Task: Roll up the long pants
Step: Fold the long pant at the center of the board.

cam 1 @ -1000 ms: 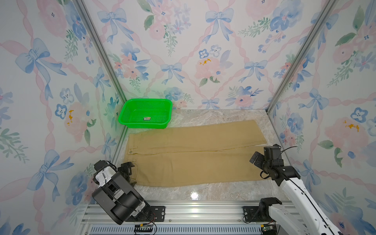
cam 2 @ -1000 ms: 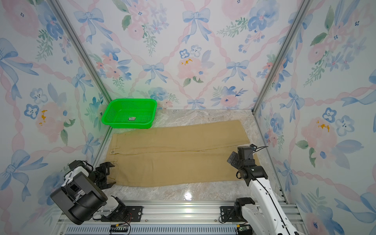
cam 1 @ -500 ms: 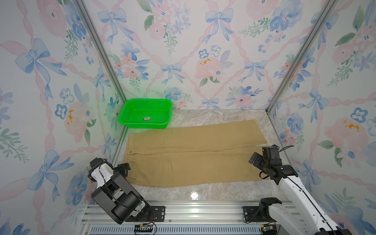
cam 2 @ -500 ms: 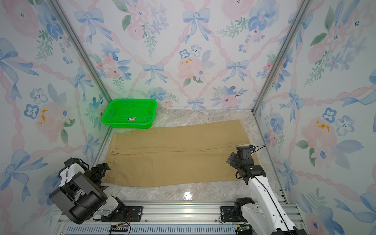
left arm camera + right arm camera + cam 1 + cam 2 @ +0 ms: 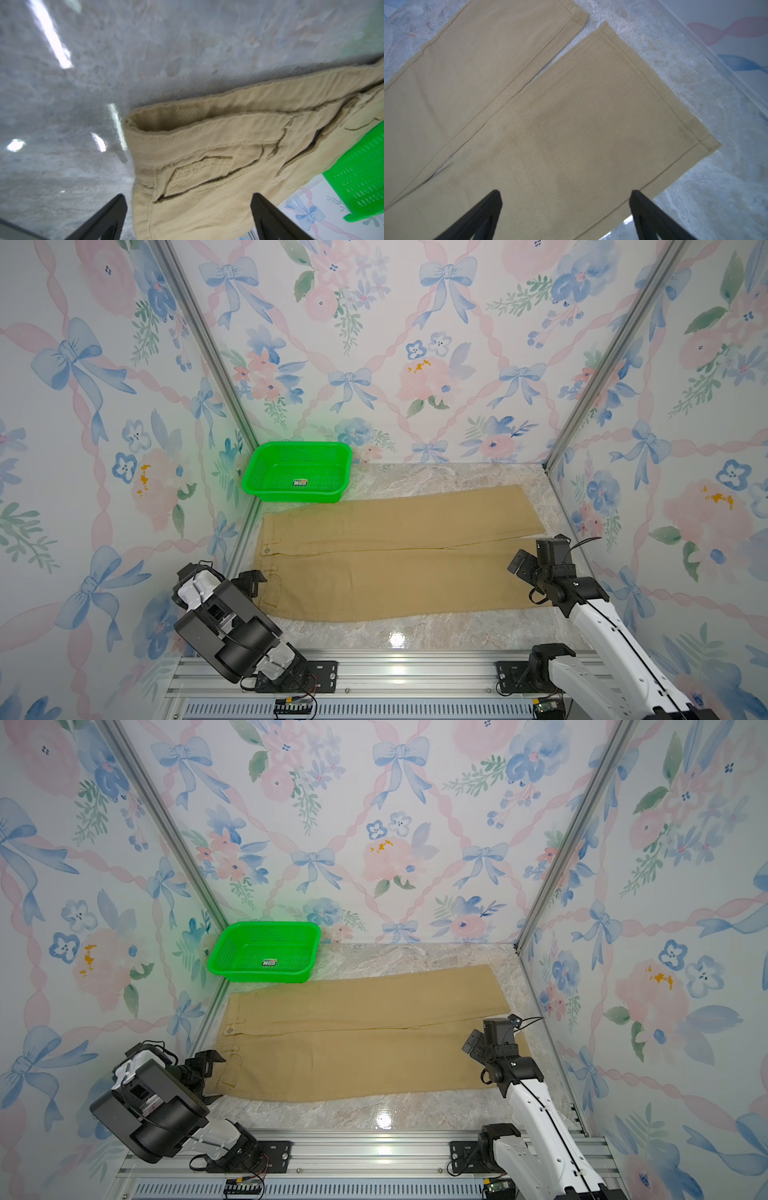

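In both top views, the left gripper sits at the lower left of the frame. Its jaws are spread wide and hold nothing, and it points at the waistband corner of the pants. In the left wrist view the left gripper straddles that corner: one finger is over bare table and the other is past the hip pocket. Whether either finger touches the cloth cannot be told.

Above it, at the centre left of the frame, a green basket stands in the back corner. There is a small label on its floor, and its front wall is just beside the waistband's far end.

The pants lie flat and unrolled across the middle of the marble table. The waist is at the left and the two legs run side by side to the right, with a dark seam line between them.

At the lower right of the frame, the right gripper hangs over the cuff end of the near leg. In its wrist view the right gripper is spread apart and empty, with cloth under both fingers. The two hems are parted by a thin wedge of table.
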Motion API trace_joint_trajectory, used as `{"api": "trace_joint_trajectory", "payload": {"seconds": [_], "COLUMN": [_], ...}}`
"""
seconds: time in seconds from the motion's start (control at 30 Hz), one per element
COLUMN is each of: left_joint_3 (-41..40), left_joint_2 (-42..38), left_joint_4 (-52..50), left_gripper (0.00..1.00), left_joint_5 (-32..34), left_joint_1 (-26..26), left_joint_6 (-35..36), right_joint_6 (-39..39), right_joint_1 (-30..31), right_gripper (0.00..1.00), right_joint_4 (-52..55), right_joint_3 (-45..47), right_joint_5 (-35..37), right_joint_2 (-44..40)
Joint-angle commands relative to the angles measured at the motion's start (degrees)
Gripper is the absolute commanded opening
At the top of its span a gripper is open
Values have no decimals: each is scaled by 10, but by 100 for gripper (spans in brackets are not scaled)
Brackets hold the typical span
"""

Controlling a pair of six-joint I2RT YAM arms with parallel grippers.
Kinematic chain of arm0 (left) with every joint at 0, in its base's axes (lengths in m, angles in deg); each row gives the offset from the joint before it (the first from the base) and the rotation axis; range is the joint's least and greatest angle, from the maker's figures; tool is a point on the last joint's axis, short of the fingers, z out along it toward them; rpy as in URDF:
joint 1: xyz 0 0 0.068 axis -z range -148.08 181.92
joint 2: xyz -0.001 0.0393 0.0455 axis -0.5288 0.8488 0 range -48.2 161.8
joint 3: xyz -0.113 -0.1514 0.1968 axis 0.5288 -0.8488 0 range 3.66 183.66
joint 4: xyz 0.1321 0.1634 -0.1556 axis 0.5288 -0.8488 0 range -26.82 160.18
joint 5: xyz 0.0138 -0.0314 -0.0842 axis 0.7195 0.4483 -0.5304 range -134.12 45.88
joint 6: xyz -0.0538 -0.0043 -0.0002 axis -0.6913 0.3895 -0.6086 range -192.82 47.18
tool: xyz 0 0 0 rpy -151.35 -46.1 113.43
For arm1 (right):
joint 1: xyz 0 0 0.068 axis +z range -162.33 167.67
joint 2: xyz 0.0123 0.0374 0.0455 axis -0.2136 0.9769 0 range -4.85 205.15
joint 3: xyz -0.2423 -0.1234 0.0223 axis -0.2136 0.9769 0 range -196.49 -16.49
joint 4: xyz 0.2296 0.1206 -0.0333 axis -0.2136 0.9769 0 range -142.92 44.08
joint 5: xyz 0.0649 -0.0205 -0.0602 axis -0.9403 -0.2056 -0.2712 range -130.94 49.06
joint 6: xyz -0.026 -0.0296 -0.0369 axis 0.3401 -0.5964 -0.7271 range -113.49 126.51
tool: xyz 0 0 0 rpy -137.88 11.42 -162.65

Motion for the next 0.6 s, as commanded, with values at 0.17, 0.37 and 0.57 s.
{"api": "trace_joint_trajectory", "payload": {"seconds": [0.17,0.37,0.57], "left_joint_3": [21,160,227], "left_joint_2": [-49,-153,-163], "left_joint_4": [14,33,116], "left_gripper": [0,97,0], "left_joint_5": [-57,90,-8], "left_joint_1": [37,371,404], "left_joint_6": [47,129,104], "right_joint_6": [4,-11,-20], "right_joint_1": [-3,3,11], "right_gripper": [100,100,100], "right_joint_4": [1,-4,-5], "right_joint_3": [-7,-31,-61], "right_joint_5": [1,0,1], "right_joint_2": [8,39,73]}}
